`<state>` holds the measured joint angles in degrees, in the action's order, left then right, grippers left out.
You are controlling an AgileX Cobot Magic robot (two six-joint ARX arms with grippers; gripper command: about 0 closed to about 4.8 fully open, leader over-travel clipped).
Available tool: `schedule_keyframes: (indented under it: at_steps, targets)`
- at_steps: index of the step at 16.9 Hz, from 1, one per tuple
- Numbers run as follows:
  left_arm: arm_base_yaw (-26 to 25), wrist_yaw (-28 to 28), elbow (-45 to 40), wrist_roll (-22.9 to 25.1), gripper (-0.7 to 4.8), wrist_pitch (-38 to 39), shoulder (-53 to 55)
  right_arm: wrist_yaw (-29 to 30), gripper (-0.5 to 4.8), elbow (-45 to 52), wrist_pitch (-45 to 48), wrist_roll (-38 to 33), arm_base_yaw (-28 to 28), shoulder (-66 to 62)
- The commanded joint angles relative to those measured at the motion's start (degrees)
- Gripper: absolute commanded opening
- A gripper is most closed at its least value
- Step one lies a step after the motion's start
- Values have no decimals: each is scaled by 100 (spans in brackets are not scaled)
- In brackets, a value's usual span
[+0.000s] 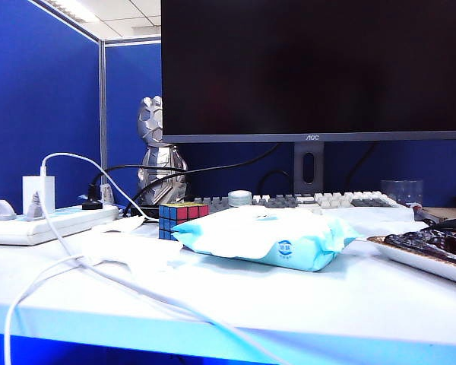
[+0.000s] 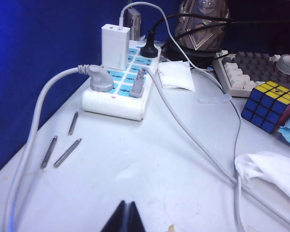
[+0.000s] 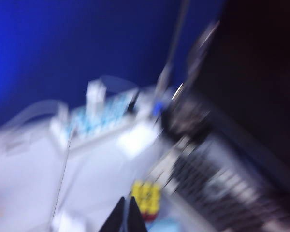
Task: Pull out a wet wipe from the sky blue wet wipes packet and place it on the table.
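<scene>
The left gripper sits nearest the lens at the bottom centre of the left wrist view, its dark fingers pressed together on nothing, hanging over bare worktop. The right gripper shows the same way at the bottom centre of the blurred right wrist view: fingers together, no sheet visible between them, above the puzzle cube.

Outward from the left gripper, the wet wipe lies crumpled at the right edge of that view, across a grey cable. In the exterior view it rests left of centre, just beside the sky blue wet wipes packet, which lies flat at centre.

The task looks essentially done. The likely risks: the blur suggests the right arm is moving fast, and a low sweep could snag the loose cables, drag the wipe, or knock the cube. The power strip sits at upper left.
</scene>
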<state>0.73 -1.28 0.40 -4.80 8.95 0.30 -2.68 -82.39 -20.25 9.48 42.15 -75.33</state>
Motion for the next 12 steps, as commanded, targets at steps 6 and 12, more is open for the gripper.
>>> schedule_keyframes:
  at_steps: [6, 12]
  targets:
    - [-11, -2, -11, -13, -1, 37, -20, -778, -5, -26, -326, -4, 13, 3200]
    - [-11, -2, -11, -13, -1, 37, -20, -826, -5, 612, -2258, 474, -2, 4972]
